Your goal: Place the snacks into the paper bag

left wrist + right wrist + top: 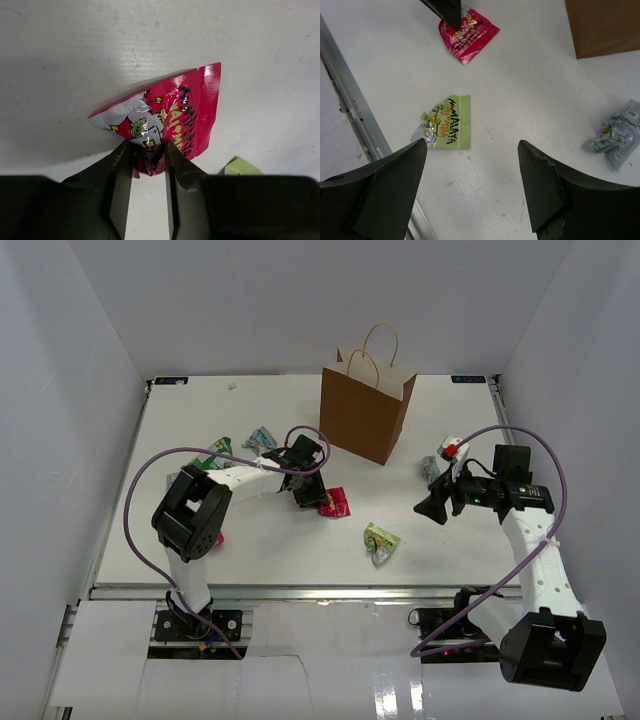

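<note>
The upright brown kraft paper bag (365, 410) with two looped handles stood at the far centre of the white table (280, 550), mouth open upward. In the right wrist view only its lower corner (605, 25) showed.

The left gripper (305, 490) sat in front of the bag, on its left side. In the left wrist view this gripper (148, 147) had its black fingers (122, 165) closed on the lower edge of a red crinkly foil snack packet (165, 125), pinching it between them. That packet (335, 503) lay just right of the gripper, well apart from the bag. Whether it was clear of the table could not be determined.

The right gripper (440, 502) was over the right half of the table, pointing left. Its fingers (395, 175) were spread wide with nothing between them, and the gripper (472, 150) was clear of all packets.

A yellow-green foil snack packet (381, 542) lay flat on the table between the two grippers, nearer the front edge. A silver-grey foil packet (615, 132) lay at the right of the right wrist view. A green packet (215, 455) and a second silver-grey packet (262, 437) lay left of the bag, behind the left arm.
</note>
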Controlling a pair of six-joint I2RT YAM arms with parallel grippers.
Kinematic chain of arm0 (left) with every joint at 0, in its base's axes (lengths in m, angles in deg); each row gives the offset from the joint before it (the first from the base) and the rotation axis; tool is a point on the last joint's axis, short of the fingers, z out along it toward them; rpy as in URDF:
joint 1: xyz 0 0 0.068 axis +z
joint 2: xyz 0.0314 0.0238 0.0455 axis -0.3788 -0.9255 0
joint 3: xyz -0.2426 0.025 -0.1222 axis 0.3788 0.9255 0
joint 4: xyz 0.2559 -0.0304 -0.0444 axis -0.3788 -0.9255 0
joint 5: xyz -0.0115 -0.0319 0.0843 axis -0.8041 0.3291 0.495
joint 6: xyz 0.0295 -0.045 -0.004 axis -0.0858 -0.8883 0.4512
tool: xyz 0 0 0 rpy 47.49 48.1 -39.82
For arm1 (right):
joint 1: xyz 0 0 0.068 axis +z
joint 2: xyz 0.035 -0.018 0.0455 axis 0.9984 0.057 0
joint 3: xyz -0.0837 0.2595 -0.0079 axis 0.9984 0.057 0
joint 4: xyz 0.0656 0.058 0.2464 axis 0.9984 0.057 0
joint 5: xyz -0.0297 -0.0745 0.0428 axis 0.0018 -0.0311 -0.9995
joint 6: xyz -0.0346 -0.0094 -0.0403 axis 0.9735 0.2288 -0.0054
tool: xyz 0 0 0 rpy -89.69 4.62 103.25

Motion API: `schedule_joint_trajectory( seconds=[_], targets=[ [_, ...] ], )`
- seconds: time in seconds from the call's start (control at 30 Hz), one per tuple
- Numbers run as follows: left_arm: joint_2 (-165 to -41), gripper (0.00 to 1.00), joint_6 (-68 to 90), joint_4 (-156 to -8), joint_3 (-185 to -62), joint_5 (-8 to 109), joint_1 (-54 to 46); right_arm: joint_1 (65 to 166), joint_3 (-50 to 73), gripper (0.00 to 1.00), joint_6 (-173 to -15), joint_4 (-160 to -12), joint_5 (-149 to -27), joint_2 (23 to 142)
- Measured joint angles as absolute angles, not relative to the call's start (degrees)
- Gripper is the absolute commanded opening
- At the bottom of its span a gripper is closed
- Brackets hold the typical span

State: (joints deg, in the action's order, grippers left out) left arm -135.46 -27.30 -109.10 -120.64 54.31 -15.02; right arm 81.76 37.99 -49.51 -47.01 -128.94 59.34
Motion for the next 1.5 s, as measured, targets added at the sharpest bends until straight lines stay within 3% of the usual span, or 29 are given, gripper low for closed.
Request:
schedule_joint_trajectory(
  seconds=[0.2, 0.43, 0.6, 0.67, 0.83, 0.97, 1.03, 1.07, 1.13, 1.27, 1.3, 1.33, 1.43, 1.5],
  targets=[
    [-135.46, 0.15, -25.55, -106.28, -119.65, 53.33, -15.34, 83.14, 40.94, 0.80, -35.90, -41.15, -136.77, 58.75],
    [-128.25, 0.05, -18.82, -96.31, -108.75, 46.66, -15.39, 92.08, 43.52, 0.84, -24.49, -39.89, -138.47, 58.71],
    [-118.58, 0.04, -15.39, -88.53, -99.41, 39.30, -15.63, 102.26, 44.89, 0.80, -48.46, -57.74, -129.99, 62.97],
    [-115.87, 0.04, -15.08, -85.82, -97.58, 37.61, -15.87, 104.16, 43.76, 0.94, -62.45, -64.50, -126.65, 68.26],
    [-113.82, 0.04, -15.17, -81.03, -96.66, 35.16, -16.94, 107.33, 41.96, 0.96, -90.71, -74.68, -120.68, 78.23],
    [-113.84, 0.04, -15.54, -79.90, -96.64, 34.33, -17.95, 109.45, 41.55, 0.89, -101.84, -78.29, -120.16, 80.91],
    [-113.84, 0.04, -15.67, -79.42, -96.64, 33.96, -18.27, 110.50, 41.13, 0.71, -105.25, -80.10, -120.07, 81.99],
    [-113.84, 0.04, -15.71, -79.29, -96.64, 33.81, -18.40, 110.89, 40.94, 0.53, -106.49, -80.98, -120.07, 82.51],
    [-113.84, 0.05, -15.78, -79.09, -96.64, 33.61, -18.49, 111.48, 40.85, 0.34, -108.90, -82.46, -120.31, 83.56],
    [-113.89, 0.15, -15.80, -79.09, -96.64, 33.39, -18.49, 111.55, 40.76, 0.08, -111.76, -83.77, -120.94, 85.59],
    [-114.02, 0.33, -15.82, -79.05, -96.66, 33.37, -18.49, 111.55, 40.65, 0.08, -112.13, -83.97, -121.36, 85.92],
    [-114.19, 0.44, -15.78, -79.16, -96.75, 33.35, -18.47, 111.55, 40.50, 0.08, -112.26, -84.02, -121.53, 86.05],
    [-114.34, 0.71, -15.32, -80.47, -97.62, 33.04, -18.45, 111.55, 39.89, 0.08, -110.69, -83.93, -122.58, 86.07],
    [-114.26, 0.82, -14.82, -81.23, -98.50, 33.15, -18.29, 111.27, 38.60, 0.08, -106.58, -82.97, -124.88, 86.07]
  ],
)
